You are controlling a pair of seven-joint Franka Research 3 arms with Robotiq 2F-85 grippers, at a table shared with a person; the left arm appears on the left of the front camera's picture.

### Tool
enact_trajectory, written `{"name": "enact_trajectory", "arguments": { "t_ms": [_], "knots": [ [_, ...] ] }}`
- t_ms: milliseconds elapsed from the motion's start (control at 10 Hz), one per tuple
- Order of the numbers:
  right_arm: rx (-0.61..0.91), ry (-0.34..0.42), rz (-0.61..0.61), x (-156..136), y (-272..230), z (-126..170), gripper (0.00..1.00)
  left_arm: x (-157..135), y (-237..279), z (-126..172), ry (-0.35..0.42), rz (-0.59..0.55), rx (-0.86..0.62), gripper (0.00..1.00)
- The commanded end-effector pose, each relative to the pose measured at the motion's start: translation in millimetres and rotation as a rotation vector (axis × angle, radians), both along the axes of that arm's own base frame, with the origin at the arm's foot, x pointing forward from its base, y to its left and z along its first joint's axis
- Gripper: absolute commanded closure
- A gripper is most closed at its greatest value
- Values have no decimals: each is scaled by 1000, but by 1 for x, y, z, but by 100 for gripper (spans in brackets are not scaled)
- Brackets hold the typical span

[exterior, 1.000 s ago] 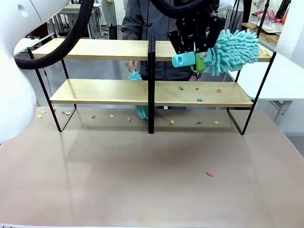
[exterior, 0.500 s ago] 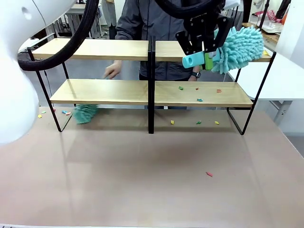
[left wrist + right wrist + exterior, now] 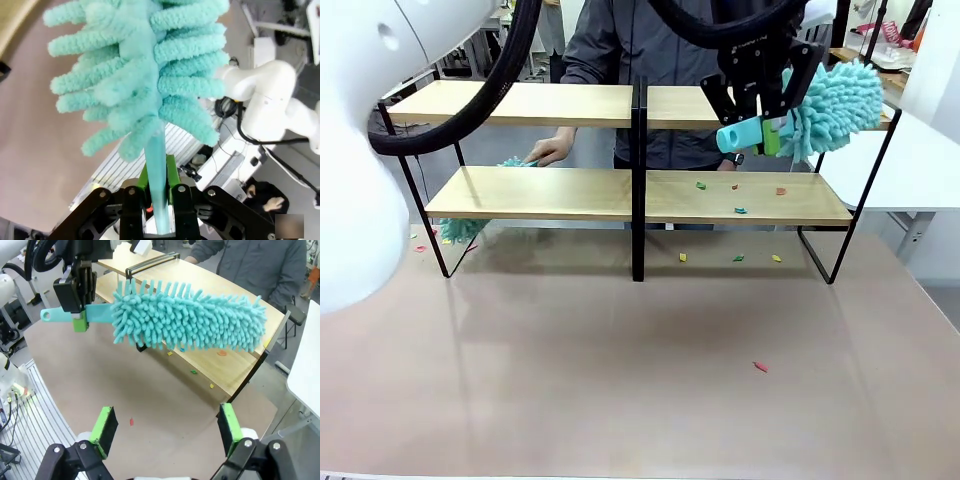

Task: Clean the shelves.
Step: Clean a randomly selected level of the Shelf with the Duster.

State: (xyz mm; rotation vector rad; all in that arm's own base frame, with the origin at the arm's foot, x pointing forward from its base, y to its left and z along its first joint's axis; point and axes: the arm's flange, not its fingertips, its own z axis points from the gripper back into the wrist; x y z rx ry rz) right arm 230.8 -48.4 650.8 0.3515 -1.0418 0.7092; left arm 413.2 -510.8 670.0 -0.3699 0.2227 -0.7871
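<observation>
While scraps dot the shelves' lower board, the left gripper clamps a duster up high, the right gripper agape.

Left hand clamped — right hand spread.

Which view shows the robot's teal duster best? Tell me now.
Right wrist view: the whole duster, handle loop to tip, side-on. Front view shows the duster small, near the shelves' top right. Left wrist view looks along its handle, head foreshortened.
</observation>
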Motion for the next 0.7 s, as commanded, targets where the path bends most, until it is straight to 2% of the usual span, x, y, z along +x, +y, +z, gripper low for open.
{"name": "enact_trajectory", "arguments": {
  "t_ms": [0, 400, 500, 600],
  "knots": [
    [0, -1, 1, 0, 0, 1, 0, 1, 0, 4, -33, 21, 5, 88],
    [0, -1, 1, 0, 0, 1, 0, 1, 0, 4, -33, 21, 5, 88],
    [0, -1, 1, 0, 0, 1, 0, 2, 0, -1, -10, 7, 3, 88],
    [0, -1, 1, 0, 0, 1, 0, 3, 13, 6, -108, 78, -69, 88]
  ]
}}
